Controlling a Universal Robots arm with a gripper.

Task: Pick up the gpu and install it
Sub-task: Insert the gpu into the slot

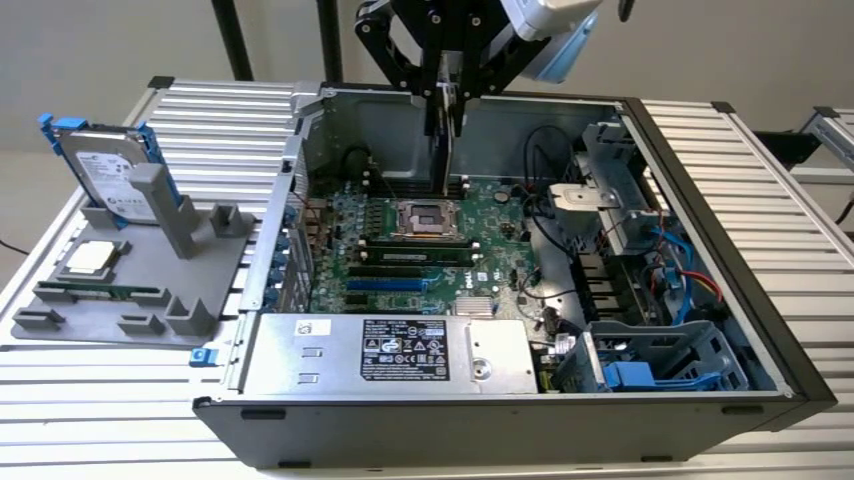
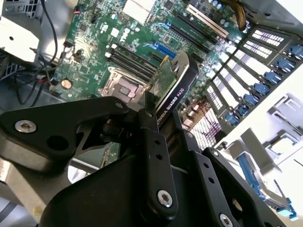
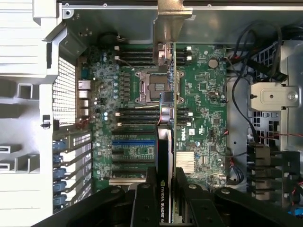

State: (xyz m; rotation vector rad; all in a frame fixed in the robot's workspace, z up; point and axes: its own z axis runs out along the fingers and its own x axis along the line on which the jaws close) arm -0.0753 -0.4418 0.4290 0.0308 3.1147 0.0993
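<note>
One tool (image 1: pixel 445 105): clamped on the graphics card, its black fingers (image 3: pixel 144 194) pressing the card's two flat faces; in both wrist views the card's upper part sits between them.
Graphics card (image 1: pixel 449 160): hangs from the tool on edge, inside the open computer case and above the green circuit board; in the second wrist view its green face (image 2: pixel 163 78) and black face are both seen, and it is held clear of the board.
Card's line: in the first wrist view the card (image 3: pixel 164 142) runs across the processor socket (image 3: pixel 156 87), its silver bracket end pointing towards the case's far wall.
Circuit board (image 1: pixel 400 250): lies flat on the case floor; the blue slot (image 1: pixel 387 283) and the black slots beside it have nothing in them.
Computer case (image 1: pixel 467 420): lies on its side with the side panel off, in the middle of the counter (image 1: pixel 801 180).
Power supply (image 1: pixel 387 350): silver box along the case's near wall.
Grey holder (image 1: pixel 214 260): near the counter's edge at the exterior view's left, beside the case.
Hard drive (image 1: pixel 114 175): stands tilted in the holder's far end.
Memory stick (image 1: pixel 100 292): lies at the holder's near end.
</note>
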